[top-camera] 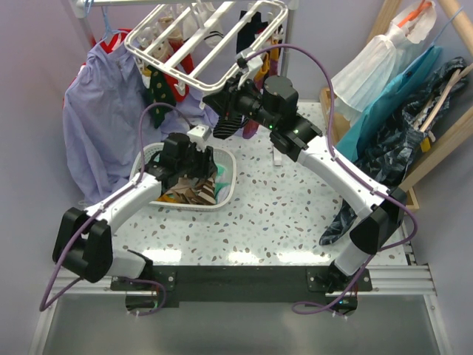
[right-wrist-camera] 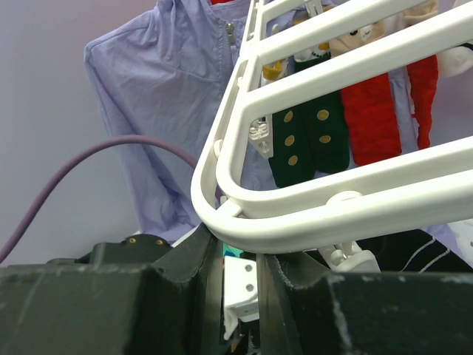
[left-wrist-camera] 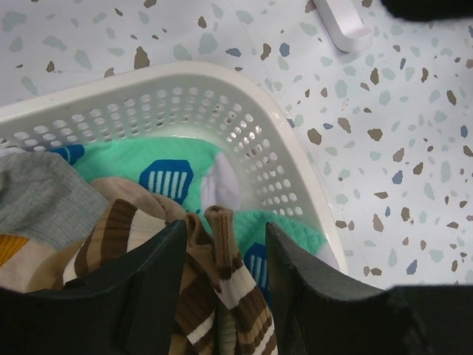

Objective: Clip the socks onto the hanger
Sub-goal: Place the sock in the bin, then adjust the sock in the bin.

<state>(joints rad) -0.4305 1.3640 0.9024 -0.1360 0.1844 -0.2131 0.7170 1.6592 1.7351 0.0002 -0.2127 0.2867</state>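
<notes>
Left wrist view first: my left gripper [left-wrist-camera: 225,244] has its jaws closing in on a brown-cream striped sock [left-wrist-camera: 222,303], whose bunched fold stands up between the two black fingers [left-wrist-camera: 148,296] and fills the gap lower down. Just past the fingertips lies a green sock with blue hexagons [left-wrist-camera: 126,159]. A tan sock [left-wrist-camera: 122,194] is to the left of the jaws and a grey sock [left-wrist-camera: 37,200] is further left. All of these sit inside the white slotted basket [left-wrist-camera: 244,96], whose rim curves round ahead of the jaws and to their right. Beyond that rim I see the speckled table [left-wrist-camera: 384,185].

On the right wrist camera, my right gripper [right-wrist-camera: 240,257] has its jaws nearly together, squeezing the rim of the white hanger between them. At the fingertips is the rounded corner of the hanger [right-wrist-camera: 310,222], its white bars running away up and to the right. Behind those bars hang a dark green sock with gold dots [right-wrist-camera: 307,140] and a red sock [right-wrist-camera: 369,111], already pegged. Further back and to the left hangs the lavender shirt [right-wrist-camera: 155,96], and a purple cable [right-wrist-camera: 89,151] arcs across in front of it.

From the top camera the right gripper is up at the hanger's near edge, while the left is down over the basket
</notes>
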